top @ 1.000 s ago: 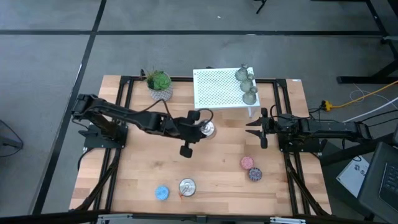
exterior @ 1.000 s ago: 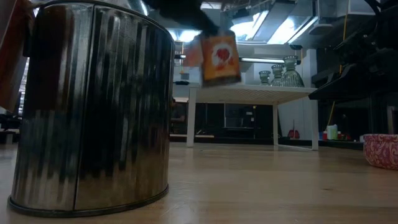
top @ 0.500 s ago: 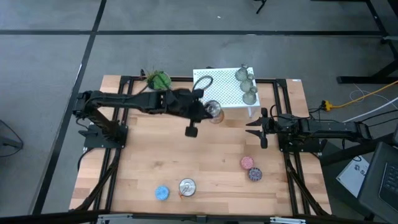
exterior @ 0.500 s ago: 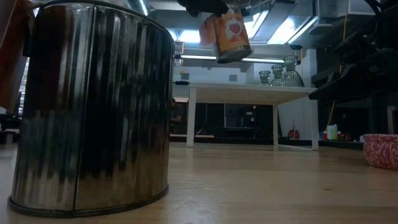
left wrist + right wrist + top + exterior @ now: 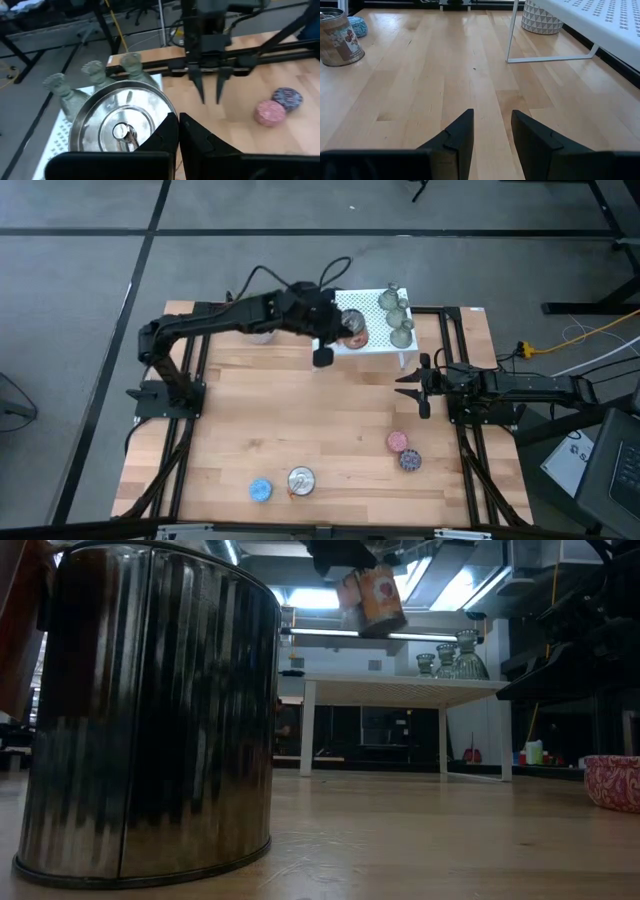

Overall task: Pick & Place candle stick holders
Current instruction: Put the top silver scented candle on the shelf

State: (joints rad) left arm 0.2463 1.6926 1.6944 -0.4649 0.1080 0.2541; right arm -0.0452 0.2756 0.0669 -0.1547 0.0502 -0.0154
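Your left gripper (image 5: 345,332) hangs above the white perforated shelf (image 5: 340,308), jaws closed on a round tin (image 5: 352,330) — held high, I judge, so it clears the shelf edge. The three candle stick holders (image 5: 396,315) stand clustered at the shelf's 3 o'clock end, near the tin but apart from it, untouched. Your right gripper (image 5: 410,385) waits low over the worktop (image 5: 330,430) at 3 o'clock, jaws parted and empty. A second tin (image 5: 301,480) and coloured discs (image 5: 404,451) sit toward 6 o'clock.
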